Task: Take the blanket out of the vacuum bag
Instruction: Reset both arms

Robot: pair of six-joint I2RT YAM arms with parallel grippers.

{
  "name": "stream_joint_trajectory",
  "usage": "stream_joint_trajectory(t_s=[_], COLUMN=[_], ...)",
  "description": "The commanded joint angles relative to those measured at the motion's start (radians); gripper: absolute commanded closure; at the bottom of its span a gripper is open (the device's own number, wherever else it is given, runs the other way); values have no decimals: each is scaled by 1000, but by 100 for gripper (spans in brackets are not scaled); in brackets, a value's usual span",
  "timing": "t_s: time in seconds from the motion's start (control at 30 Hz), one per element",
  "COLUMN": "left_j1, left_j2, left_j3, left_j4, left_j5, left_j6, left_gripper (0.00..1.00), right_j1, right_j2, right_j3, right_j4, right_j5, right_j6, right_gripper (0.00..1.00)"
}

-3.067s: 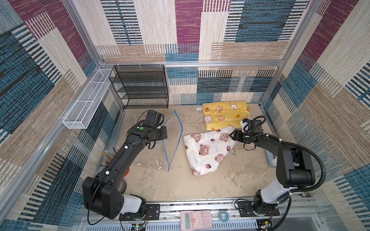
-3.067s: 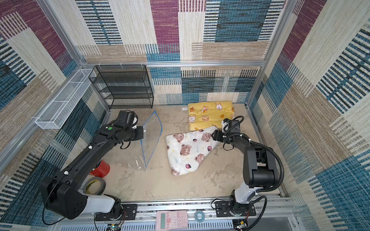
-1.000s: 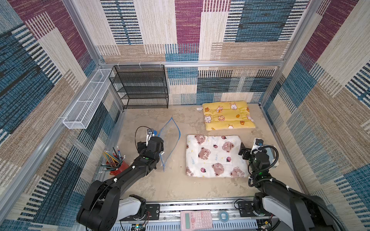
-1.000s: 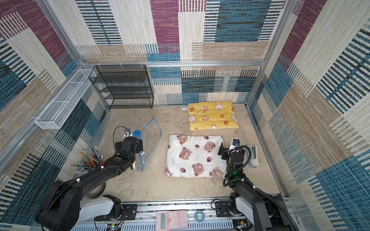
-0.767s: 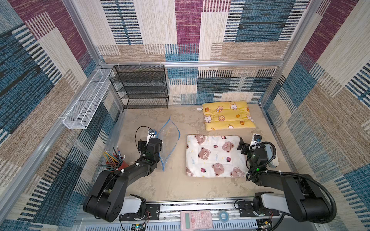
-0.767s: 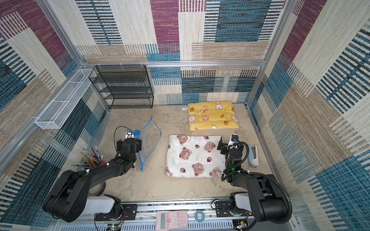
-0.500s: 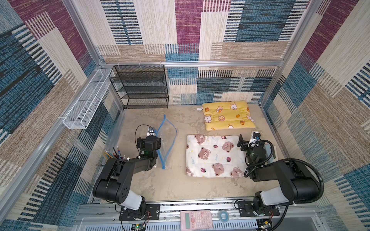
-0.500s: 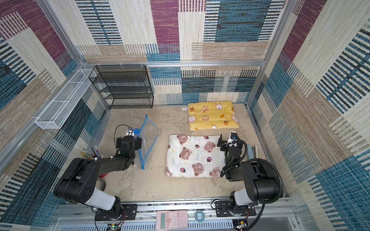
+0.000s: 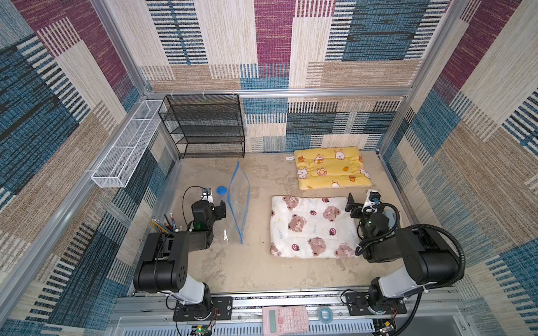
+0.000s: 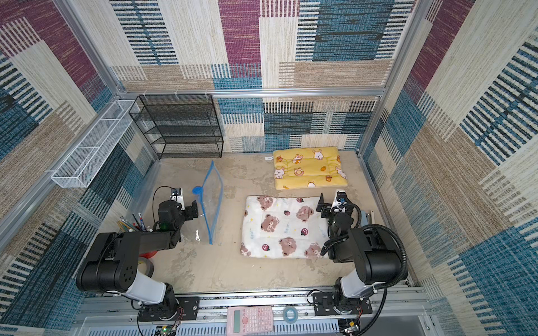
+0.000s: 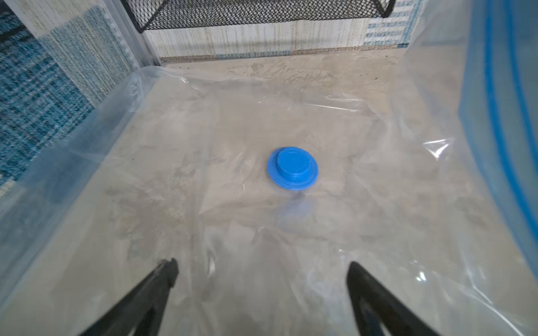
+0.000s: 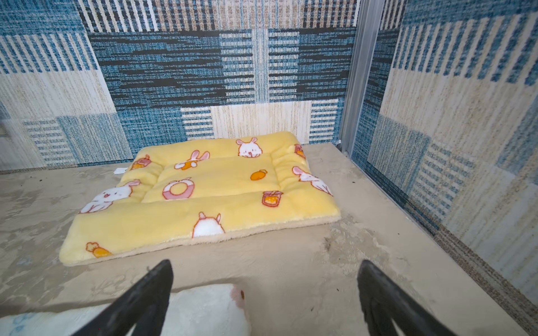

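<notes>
With left pincer (image 11: 262, 263) and right pincer (image 12: 265, 263) both released and empty, loose vacuum bag (image 11: 291, 116) film under the left could snag and drag.

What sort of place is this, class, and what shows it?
Probably a robot test booth: a left arm and right arm bolted to a metal rail, carpet-lined walls on a metal frame, and props like a yellow blanket and wire shelf.

Clear crinkled vacuum bag (image 9: 238, 200), empty, lying on the floor just in front of the black wire shelf (image 9: 203, 128), blue zip edge (image 9: 247, 203) lifted open, round blue valve cap (image 11: 292, 168) facing up, white bear-print blanket (image 9: 311, 227) spread flat outside the bag, farther from the shelf.
</notes>
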Motion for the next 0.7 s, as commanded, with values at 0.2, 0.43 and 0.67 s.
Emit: stream_joint_trajectory(t_s=[0.2,0.43,0.67], left_j1=[2,1,-1], left_j2=[-2,-2,-6], left_j3=[-7,-9,-18], left_j4=[60,60,73], left_j5=[34,34,28], left_j6=[-11,-11,-9], left_gripper=[0,0,0], right_j1=[1,0,-11], right_j2=[-4,3,-7], right_j3=[2,12,3], right_j4=[18,2,12], right_j5=[-14,-14,-58], right_j6=[3,5,0], right_gripper=[1,1,1])
